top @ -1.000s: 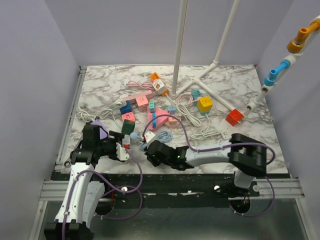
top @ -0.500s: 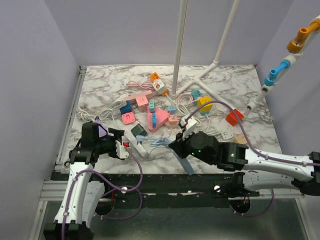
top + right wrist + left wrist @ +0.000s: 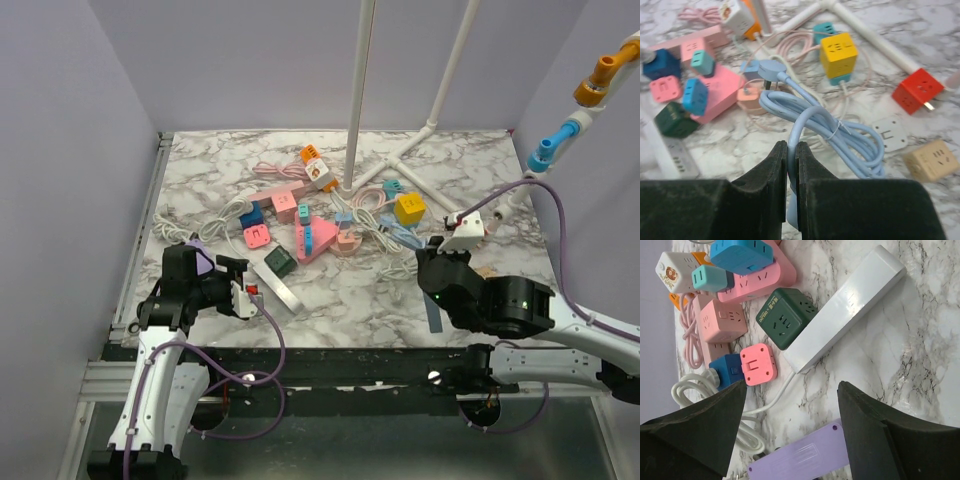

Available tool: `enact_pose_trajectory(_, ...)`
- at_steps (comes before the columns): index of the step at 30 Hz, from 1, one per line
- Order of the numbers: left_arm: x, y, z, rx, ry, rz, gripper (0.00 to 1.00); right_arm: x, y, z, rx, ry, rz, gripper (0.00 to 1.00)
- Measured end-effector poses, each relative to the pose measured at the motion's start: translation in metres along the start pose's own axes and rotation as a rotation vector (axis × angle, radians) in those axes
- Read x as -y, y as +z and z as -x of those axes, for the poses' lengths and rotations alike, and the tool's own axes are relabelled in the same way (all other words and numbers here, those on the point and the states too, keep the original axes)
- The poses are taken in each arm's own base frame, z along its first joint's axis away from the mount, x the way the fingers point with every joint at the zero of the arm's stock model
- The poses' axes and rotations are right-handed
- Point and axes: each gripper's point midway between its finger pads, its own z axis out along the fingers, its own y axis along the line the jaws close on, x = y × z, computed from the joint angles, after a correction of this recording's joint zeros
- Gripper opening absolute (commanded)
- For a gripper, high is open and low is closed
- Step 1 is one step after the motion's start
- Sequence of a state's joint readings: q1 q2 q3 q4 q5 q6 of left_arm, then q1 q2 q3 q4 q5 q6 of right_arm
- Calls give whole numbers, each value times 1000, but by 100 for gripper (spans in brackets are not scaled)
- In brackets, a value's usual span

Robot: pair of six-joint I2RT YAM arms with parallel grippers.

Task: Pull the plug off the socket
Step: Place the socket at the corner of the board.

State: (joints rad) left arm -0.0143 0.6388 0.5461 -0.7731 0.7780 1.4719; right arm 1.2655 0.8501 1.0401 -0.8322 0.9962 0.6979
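Blue cable (image 3: 812, 120) in right pincer (image 3: 791, 150), plug (image 3: 771, 68) beyond

Left gripper (image 3: 790, 390) held low, jaws spread wide; right gripper (image 3: 791, 146) — arm bowed out rightward — pinched tight.

bright, even light — shadows faint, wrist views slightly soft.

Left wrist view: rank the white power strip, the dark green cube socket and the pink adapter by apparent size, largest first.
1. white power strip, clearly the largest
2. dark green cube socket
3. pink adapter, the smallest, though not far behind the cube
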Motion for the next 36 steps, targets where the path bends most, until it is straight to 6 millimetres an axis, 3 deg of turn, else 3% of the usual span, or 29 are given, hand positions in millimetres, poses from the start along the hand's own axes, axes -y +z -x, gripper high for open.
enact_pose_trajectory(7,-1,-2,2,2,5,5,75,46,19,-4,24,-35,-246,1)
enact_pose_trajectory(12,1,-3,4,5,6,6,75,106,68,-38,-99,-62,-509,1)
enact_pose_trajectory(16,1,-4,5,6,9,8,75,140,90,-58,-186,-35,-598,1)
enact_pose_trajectory(18,2,-5,6,6,10,9,75,141,97,-60,-200,-33,-596,9)
enact_pose_trajectory(21,2,-5,7,9,14,10,76,135,110,-67,-226,-42,-571,32)
enact_pose_trajectory(26,3,-5,8,17,15,9,76,124,125,-82,-275,-48,-535,83)
enact_pose_trajectory(27,3,-5,9,19,14,8,76,123,125,-82,-276,-45,-531,88)
enact_pose_trajectory(31,3,-4,8,20,6,4,76,116,128,-68,-255,-35,-504,100)
enact_pose_trajectory(36,-3,-5,10,24,-16,8,76,91,131,-29,-206,1,-392,100)
